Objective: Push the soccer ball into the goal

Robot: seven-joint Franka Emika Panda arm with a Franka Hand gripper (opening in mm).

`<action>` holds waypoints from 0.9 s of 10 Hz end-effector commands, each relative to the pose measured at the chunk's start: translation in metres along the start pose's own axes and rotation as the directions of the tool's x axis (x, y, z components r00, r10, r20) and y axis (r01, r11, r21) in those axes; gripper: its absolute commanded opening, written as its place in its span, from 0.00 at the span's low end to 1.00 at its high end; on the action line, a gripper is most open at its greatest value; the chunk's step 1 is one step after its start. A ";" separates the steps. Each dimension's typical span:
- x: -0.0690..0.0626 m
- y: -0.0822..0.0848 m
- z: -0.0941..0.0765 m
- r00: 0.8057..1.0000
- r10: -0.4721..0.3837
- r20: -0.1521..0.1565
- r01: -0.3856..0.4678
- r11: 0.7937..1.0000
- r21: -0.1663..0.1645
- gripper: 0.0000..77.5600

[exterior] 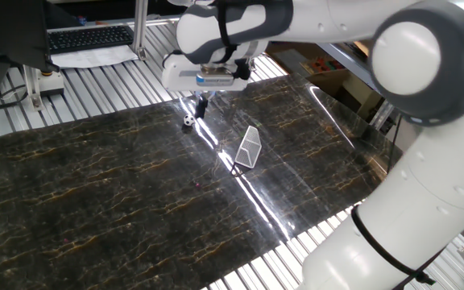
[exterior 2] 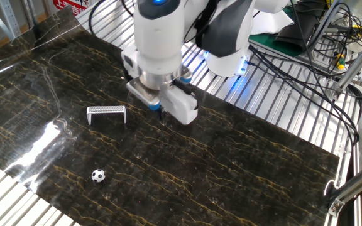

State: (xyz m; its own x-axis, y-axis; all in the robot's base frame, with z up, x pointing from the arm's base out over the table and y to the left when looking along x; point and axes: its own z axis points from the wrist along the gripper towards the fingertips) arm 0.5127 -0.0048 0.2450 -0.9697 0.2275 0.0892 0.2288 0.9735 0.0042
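Hovering over the dark marble-look mat (exterior: 95, 201), the gripper (exterior: 200, 107) points down with its two fingers pressed together and nothing between them. In one fixed view its tip sits just beside the ball (exterior: 188, 122), on the side toward the goal (exterior: 249, 147); whether it touches the ball or the mat I cannot tell. In the other fixed view the gripper (exterior 2: 161, 115) looks well apart from the ball (exterior 2: 98, 176) and closer to the goal (exterior 2: 106, 115), so that is likely a matter of height and camera angle.

The ball lies on the mat, apart from the goal, near the mat edge where the slatted metal table (exterior 2: 281, 113) shows. Seen from the other fixed view, the goal stands upright on the mat with its white frame facing the camera. Seen from one fixed view, it reads as a wedge with pale netting, lying along a bright glare streak across the mat.

Away from the goal, beyond the ball and off the mat, a keyboard (exterior: 89, 37) rests on the table. Opposite that, the arm base (exterior 2: 231, 44) glows blue, with black cables (exterior 2: 307, 56) trailing past it.
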 end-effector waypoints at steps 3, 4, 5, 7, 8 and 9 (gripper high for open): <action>-0.018 -0.002 -0.001 0.999 0.032 0.020 -0.031 0.999 -0.020 0.00; -0.018 -0.002 -0.001 0.999 0.030 0.018 -0.030 0.999 -0.019 0.00; -0.018 -0.002 -0.001 0.999 0.049 0.018 -0.049 0.999 -0.021 0.00; -0.022 -0.001 0.000 0.995 0.094 0.029 -0.093 0.995 -0.028 0.00; -0.042 0.003 0.007 0.994 0.101 0.036 -0.100 0.994 -0.033 0.00; -0.061 0.004 0.011 0.994 0.098 0.038 -0.097 0.995 -0.037 0.00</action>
State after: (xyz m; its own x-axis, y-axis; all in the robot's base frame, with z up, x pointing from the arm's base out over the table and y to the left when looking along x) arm 0.5401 -0.0114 0.2383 -0.9461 0.3175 0.0644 0.3195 0.9473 0.0228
